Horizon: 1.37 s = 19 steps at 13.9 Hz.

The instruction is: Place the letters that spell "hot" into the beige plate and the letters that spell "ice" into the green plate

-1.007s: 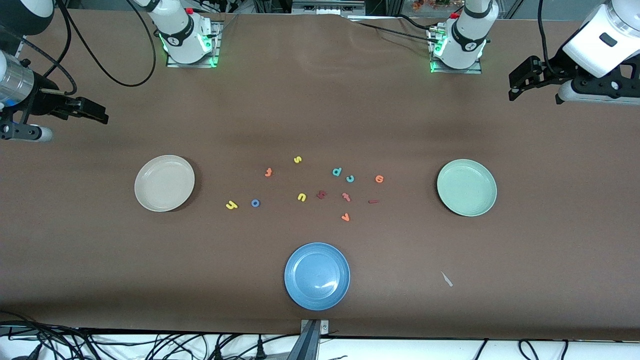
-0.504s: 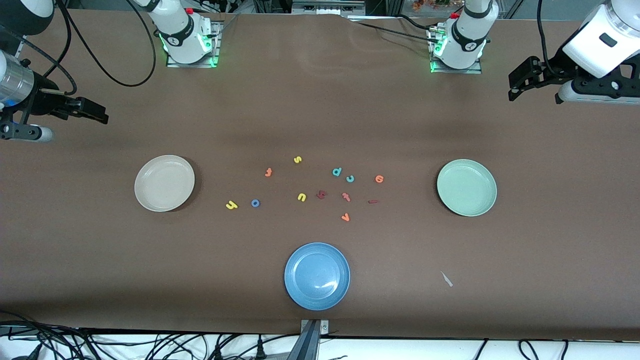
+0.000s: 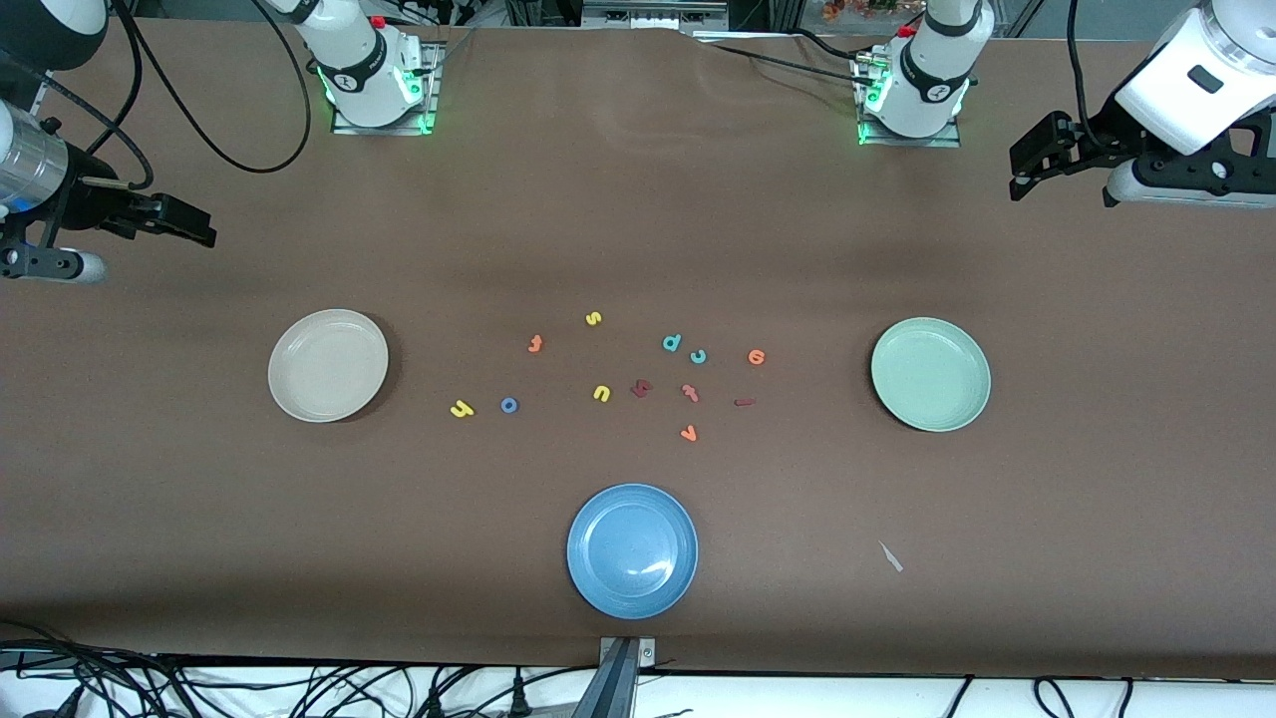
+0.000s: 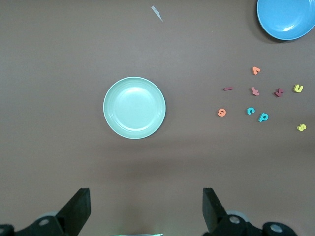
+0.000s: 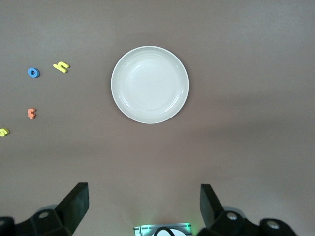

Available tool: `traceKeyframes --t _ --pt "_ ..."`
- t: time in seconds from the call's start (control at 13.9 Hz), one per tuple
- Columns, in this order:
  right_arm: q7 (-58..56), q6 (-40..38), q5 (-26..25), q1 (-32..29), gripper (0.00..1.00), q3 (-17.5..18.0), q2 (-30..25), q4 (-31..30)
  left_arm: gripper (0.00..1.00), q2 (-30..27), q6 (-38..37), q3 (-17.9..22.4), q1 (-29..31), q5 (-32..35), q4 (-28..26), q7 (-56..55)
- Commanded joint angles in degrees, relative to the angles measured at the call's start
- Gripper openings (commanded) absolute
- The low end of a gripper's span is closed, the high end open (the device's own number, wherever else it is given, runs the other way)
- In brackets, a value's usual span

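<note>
Sorting is not yet begun: both plates sit bare. The left gripper (image 4: 146, 212) hangs with jaws apart and nothing between them, high over the table's edge at its own end; the green plate (image 3: 931, 374) lies below and ahead of it, with "i" (image 3: 744, 402), "c" (image 3: 698, 356) and "e" (image 3: 756, 356) further inward. The right gripper (image 5: 143, 211) waits likewise, wide apart, the beige plate (image 3: 328, 365) ahead of it, then "h" (image 3: 461, 408), "o" (image 3: 509, 404) and "t" (image 3: 535, 343). Next, I judge, comes a long descent onto one tiny letter, needing fine alignment.

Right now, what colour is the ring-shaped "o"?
Blue. The "o" shows best in the right wrist view.
</note>
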Motion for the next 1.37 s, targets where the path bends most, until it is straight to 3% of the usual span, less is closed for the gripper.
traceKeyframes --t 0.0,1.29 --pt "-0.97 -1.13 0.53 -0.31 1.00 0.14 -0.34 0.71 1.00 0.53 -1.13 -0.42 -0.14 1.71 1.70 -0.70" --pt "-0.89 -1.39 0.53 -0.31 1.00 0.22 -0.34 0.62 1.00 0.53 -1.13 -1.30 -0.23 1.45 1.70 -2.99"
